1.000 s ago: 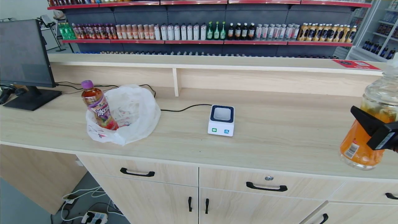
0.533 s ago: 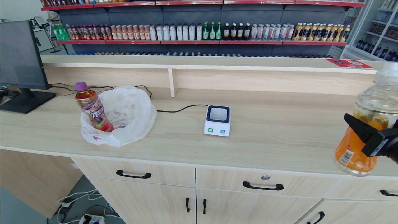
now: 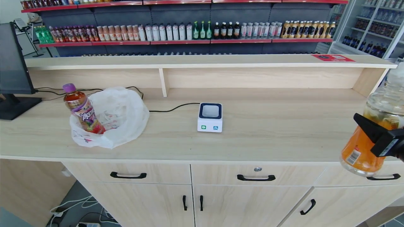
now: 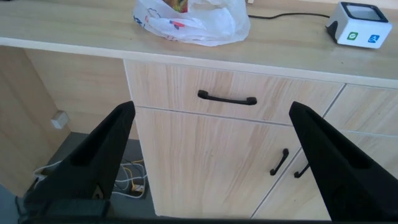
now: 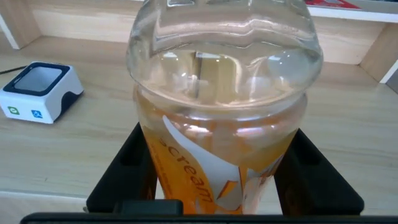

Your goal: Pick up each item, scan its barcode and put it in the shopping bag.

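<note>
My right gripper [image 3: 377, 135] is shut on a large bottle of orange drink [image 3: 372, 126], held upright above the counter's front edge at the far right. Seen from the right wrist, the orange bottle [image 5: 224, 124] sits between the black fingers [image 5: 124, 168]. A white scanner [image 3: 210, 117] with a dark window sits mid-counter. To its left a white shopping bag [image 3: 123, 113] holds a purple-capped tea bottle [image 3: 82, 108], leaning upright. My left gripper [image 4: 211, 155] is held open above counter level, in front of the drawers, with nothing between its fingers.
A monitor [image 3: 12, 72] stands at the counter's far left. A black cable [image 3: 170, 108] runs from the scanner toward the bag. A raised shelf [image 3: 208, 61] backs the wooden counter [image 3: 284, 132]. Drawers and cupboard doors [image 3: 252, 195] lie beneath.
The head camera has turned right, shifting the whole scene leftward. The orange bottle stays in my right gripper at about the same spot in view.
</note>
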You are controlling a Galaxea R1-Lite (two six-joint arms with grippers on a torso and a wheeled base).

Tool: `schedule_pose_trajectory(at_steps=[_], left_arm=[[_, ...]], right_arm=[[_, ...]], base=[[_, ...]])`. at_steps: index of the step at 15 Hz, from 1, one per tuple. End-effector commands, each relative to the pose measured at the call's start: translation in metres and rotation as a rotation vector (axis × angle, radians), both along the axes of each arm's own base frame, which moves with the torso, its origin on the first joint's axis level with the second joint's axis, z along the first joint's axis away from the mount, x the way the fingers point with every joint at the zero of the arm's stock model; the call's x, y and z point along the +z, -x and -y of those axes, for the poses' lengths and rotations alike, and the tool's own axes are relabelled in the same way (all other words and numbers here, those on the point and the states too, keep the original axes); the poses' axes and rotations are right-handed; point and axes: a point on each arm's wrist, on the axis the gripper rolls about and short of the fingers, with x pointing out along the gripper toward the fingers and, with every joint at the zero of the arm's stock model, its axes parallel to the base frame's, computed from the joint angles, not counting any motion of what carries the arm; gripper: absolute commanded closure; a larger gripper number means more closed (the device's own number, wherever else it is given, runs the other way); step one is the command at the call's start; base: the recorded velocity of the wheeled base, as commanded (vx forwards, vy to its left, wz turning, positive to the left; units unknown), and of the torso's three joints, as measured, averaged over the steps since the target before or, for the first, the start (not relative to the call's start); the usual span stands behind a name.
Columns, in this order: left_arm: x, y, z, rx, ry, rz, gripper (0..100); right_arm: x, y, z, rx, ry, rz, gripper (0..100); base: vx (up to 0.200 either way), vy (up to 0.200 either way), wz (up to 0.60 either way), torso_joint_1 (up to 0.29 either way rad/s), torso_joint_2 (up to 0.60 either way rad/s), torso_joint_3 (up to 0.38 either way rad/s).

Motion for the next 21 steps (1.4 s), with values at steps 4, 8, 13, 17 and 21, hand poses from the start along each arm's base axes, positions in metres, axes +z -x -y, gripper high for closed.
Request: schedule_pose_trajectory(at_steps=[4,8,13,17,21], left_arm=[[0.0,0.0,-0.0001,-0.001,-0.001,0.0,0],[0.0,0.0,0.0,0.0,0.0,0.0,0],[0.0,0.0,0.0,0.0,0.003,0.0,0],[0.0,0.0,0.0,0.0,0.003,0.0,0],[0.0,0.0,-0.0001,-0.001,0.003,0.0,0]], right_arm=[[0.0016,-0.0021,-0.0003,0.002,-0.001,0.004,100],[0.0058,-0.0026,-0.0003,0.003,-0.018,0.02,100],[0.0079,-0.0013,0.0001,0.001,-0.017,0.031,100],[0.0079,-0.0013,0.0001,0.001,-0.016,0.031,100],[0.0045,-0.0033,-0.0025,0.034,0.0,0.013,100]], base=[[-0.15,0.2,0.0,-0.008,0.0,0.001],[0.0,0.05,0.0,0.001,0.0,0.002],[0.16,0.0,0.0,0.007,0.0,0.002],[0.2,0.0,0.0,0.001,0.0,0.006],[0.15,0.0,0.0,0.01,0.01,0.002]])
